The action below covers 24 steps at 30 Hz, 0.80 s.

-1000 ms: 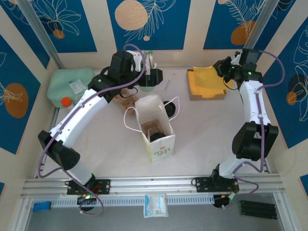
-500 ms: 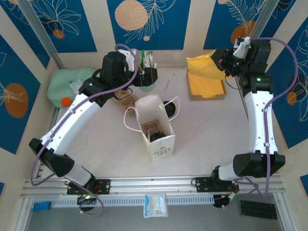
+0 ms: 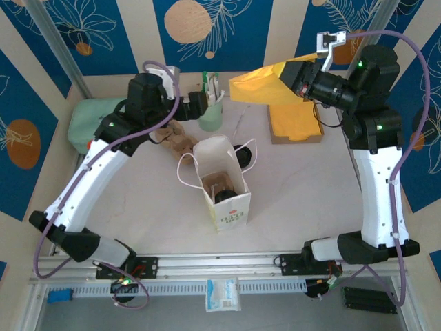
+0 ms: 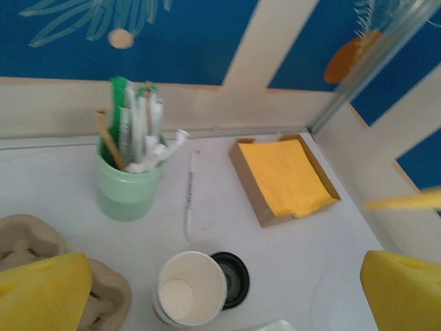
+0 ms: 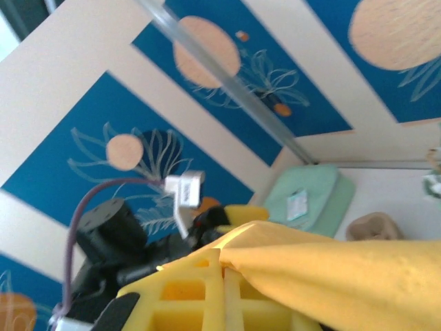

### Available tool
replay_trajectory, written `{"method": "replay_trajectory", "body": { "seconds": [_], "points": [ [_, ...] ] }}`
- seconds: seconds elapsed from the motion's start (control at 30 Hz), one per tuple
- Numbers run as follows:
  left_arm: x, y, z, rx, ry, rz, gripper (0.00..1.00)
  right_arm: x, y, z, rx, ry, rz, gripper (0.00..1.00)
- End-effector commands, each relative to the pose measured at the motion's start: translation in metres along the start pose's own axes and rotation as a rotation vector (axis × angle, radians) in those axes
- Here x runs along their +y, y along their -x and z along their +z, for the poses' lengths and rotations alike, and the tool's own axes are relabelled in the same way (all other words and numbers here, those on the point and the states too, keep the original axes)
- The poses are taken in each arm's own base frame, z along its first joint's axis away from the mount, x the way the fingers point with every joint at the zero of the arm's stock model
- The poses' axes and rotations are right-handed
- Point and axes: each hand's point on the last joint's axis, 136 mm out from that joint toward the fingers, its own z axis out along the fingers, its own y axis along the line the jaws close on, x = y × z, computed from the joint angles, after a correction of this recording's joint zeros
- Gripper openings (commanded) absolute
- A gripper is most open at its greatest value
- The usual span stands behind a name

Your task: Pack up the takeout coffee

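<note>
Fingers of the right gripper (image 3: pixel 301 81) pinch one edge of a thin yellow paper napkin (image 3: pixel 265 86), held up above its shallow cardboard tray (image 3: pixel 277 137).
Left gripper (image 3: pixel 198 103) fingers stand spread, a mint-green cup of stirrers (image 4: pixel 127 186) just ahead of them. The black-lidded brown paper coffee cup (image 3: pixel 223 196) appears to sit inside the white paper bag (image 3: pixel 231 214), below and well left of the pinching fingers. Best to bring the napkin over the bag's mouth, lower it beside the cup, then let go.

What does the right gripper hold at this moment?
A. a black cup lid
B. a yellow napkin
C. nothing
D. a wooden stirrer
B: the right gripper is shut on a yellow napkin, which hangs in the air above the tray.
</note>
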Motion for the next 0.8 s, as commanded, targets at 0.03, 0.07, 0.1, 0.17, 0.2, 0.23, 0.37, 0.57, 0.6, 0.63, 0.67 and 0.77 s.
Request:
{"method": "replay_trajectory", "body": {
  "seconds": [0.03,0.07,0.1,0.17,0.2,0.23,0.37,0.57,0.6,0.63,0.67,0.77],
  "points": [
    [0.014,0.026,-0.031,-0.082,0.045,0.018,0.99,0.037,-0.020,0.001,0.094,0.110,-0.032,0.00],
    [0.015,0.027,-0.033,-0.082,0.046,0.019,0.99,0.043,-0.024,0.003,0.112,0.130,-0.035,0.00],
    [0.014,0.028,-0.034,-0.082,0.044,0.020,0.99,0.049,-0.027,0.006,0.130,0.149,-0.038,0.00],
    [0.016,0.026,-0.037,-0.075,0.046,0.020,0.99,0.057,-0.034,0.011,0.164,0.176,-0.039,0.00],
    [0.016,0.025,-0.037,-0.071,0.047,0.021,0.99,0.060,-0.038,0.014,0.185,0.192,-0.035,0.00],
    [0.016,0.024,-0.038,-0.068,0.045,0.021,1.00,0.062,-0.041,0.017,0.203,0.205,-0.031,0.00],
    [0.014,0.016,-0.044,-0.046,0.020,0.021,0.99,0.072,-0.057,0.030,0.279,0.250,-0.028,0.00],
    [0.004,-0.008,-0.058,0.024,-0.064,0.015,0.99,0.075,-0.084,0.051,0.398,0.283,-0.007,0.00],
    [0.002,-0.013,-0.060,0.035,-0.082,0.009,0.99,0.075,-0.089,0.054,0.416,0.288,-0.003,0.00],
    [0.000,-0.016,-0.063,0.045,-0.100,0.005,0.99,0.076,-0.091,0.056,0.428,0.292,-0.002,0.00],
    [-0.003,-0.021,-0.066,0.055,-0.120,-0.001,0.99,0.074,-0.095,0.059,0.443,0.290,0.004,0.00],
    [-0.008,-0.033,-0.072,0.084,-0.169,-0.023,0.99,0.069,-0.103,0.066,0.474,0.287,0.024,0.00]
  ]
}}
